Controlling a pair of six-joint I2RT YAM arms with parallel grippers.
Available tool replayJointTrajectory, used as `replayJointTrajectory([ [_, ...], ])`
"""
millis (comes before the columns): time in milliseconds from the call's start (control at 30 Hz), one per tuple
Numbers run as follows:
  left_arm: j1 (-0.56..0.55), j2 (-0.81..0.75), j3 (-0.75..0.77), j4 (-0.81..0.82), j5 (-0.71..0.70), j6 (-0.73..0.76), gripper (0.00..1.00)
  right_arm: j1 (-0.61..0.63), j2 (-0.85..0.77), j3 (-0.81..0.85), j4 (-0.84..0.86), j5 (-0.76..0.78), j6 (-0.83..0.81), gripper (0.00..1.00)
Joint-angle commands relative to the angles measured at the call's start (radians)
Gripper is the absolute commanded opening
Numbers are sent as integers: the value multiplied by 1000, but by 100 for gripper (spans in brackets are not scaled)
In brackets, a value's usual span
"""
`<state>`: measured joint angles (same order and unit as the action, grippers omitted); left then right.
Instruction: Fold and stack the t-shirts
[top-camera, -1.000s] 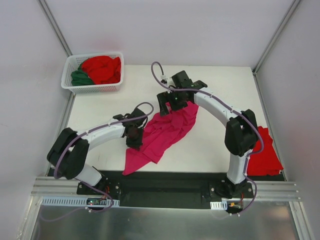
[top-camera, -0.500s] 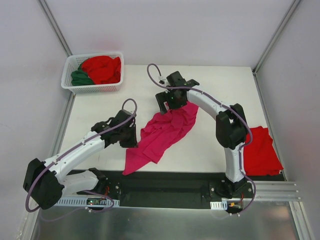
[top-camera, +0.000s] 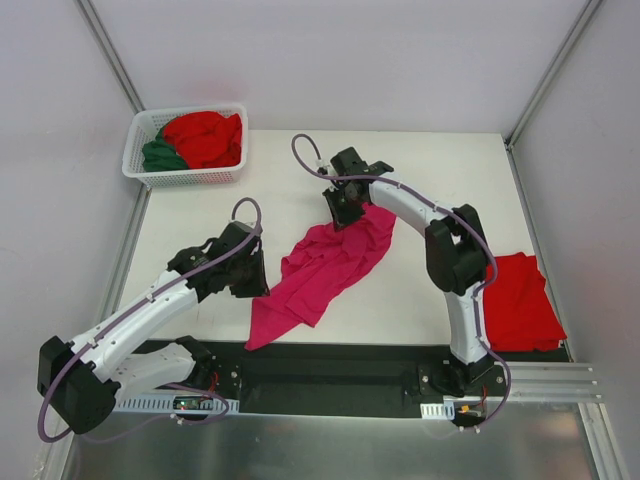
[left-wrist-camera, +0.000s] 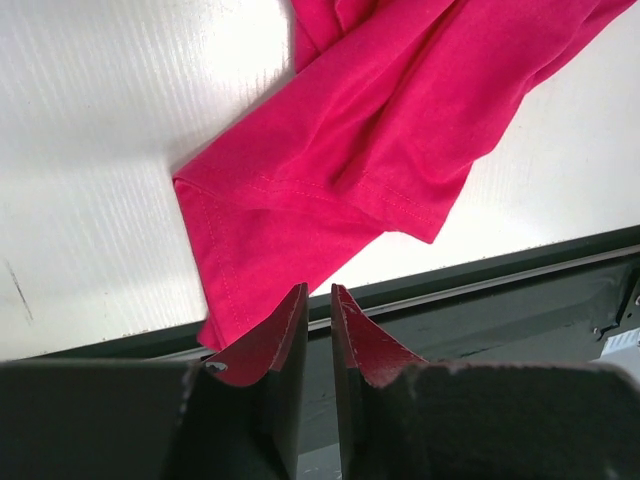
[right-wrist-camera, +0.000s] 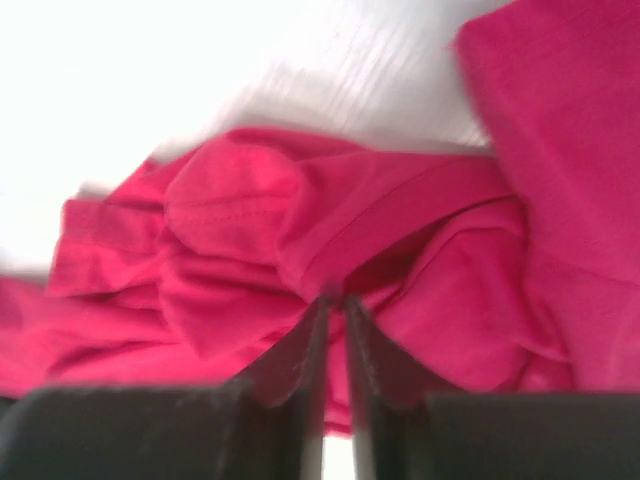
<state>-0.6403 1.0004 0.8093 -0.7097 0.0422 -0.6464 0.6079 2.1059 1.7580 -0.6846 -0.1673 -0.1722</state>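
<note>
Your left jaws, a narrow slit apart and holding nothing, hang left of centre in the overhead view, just beside the magenta t-shirt (top-camera: 325, 265) and nearer its lower-left end. The shirt lies on the desk (top-camera: 430, 170) along a diagonal from lower left to upper right. At that upper-right end your right jaws look pinched on a fold.

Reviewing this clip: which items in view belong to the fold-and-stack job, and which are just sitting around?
Job: magenta t-shirt mid-table; flat red t-shirt at right near edge; bunched red t-shirts and dark green t-shirt inside the white basket.
Sitting around: white basket itself; table.
</note>
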Motion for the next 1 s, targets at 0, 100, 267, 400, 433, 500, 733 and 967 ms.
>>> replayJointTrajectory([
  [0, 2, 17, 50, -31, -28, -3, 15, 10, 14, 60, -12, -47, 5, 2],
  [100, 2, 24, 57, -31, -34, 8, 15, 7, 17, 100, -38, -52, 13, 1],
  [267, 4, 21, 65, -31, -38, 13, 15, -16, -130, 231, -127, -28, 17, 1],
  [400, 4, 41, 68, -31, -38, 19, 16, -107, -394, 291, -112, 27, 36, 1],
  [433, 2, 49, 70, -31, -38, 21, 16, -126, -437, 294, -106, 49, 30, 1],
  [500, 4, 72, 83, -31, -36, 31, 15, -164, -565, 293, -67, 155, 7, 1],
  [733, 4, 155, 152, -30, 4, 80, 14, -183, -652, 167, 185, 436, -99, 76],
  [967, 2, 236, 215, -28, 33, 97, 15, -175, -713, 51, 2, 269, 31, 96],
])
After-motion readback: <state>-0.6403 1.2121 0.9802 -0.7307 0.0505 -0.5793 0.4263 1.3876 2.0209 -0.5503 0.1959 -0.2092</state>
